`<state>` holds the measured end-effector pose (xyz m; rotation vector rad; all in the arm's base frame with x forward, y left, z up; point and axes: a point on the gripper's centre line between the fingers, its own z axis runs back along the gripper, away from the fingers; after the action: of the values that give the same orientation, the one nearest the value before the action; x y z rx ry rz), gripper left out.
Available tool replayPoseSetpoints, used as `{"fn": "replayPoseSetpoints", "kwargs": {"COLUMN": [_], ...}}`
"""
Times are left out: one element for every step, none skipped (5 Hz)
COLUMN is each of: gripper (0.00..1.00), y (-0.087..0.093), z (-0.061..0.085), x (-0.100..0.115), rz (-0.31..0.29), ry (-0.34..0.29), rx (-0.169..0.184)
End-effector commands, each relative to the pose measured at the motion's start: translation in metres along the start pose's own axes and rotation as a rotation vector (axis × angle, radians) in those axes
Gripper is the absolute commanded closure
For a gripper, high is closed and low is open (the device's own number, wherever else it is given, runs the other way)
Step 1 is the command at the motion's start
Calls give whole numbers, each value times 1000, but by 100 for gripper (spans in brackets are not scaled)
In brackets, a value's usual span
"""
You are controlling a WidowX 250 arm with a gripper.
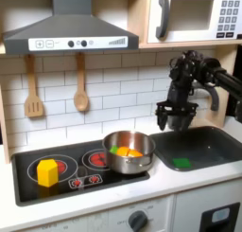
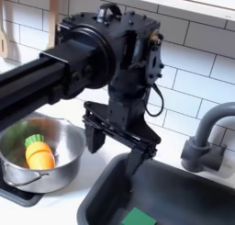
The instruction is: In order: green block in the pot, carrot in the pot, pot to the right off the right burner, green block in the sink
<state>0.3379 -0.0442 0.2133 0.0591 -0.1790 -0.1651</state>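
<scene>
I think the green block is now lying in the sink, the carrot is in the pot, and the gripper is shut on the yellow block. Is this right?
Not quite. The gripper holds nothing: in the second exterior view it hangs open. The yellow block sits on the stove in the first exterior view. The green block is in the sink and the carrot in the pot.
</scene>
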Motion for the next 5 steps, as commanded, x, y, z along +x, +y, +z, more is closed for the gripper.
{"fn": "replayPoseSetpoints", "kwargs": {"gripper": [0,0,0,0,0], "y": [13,20,31,42,46], "z": [-3,-9,-8,-15,-24], "x": [-5,-7,-9,-15,-22], "rz": [70,111,168,210,236], "ry": [10,20,18,41,69], "rx": [33,39,47,51,43]}}
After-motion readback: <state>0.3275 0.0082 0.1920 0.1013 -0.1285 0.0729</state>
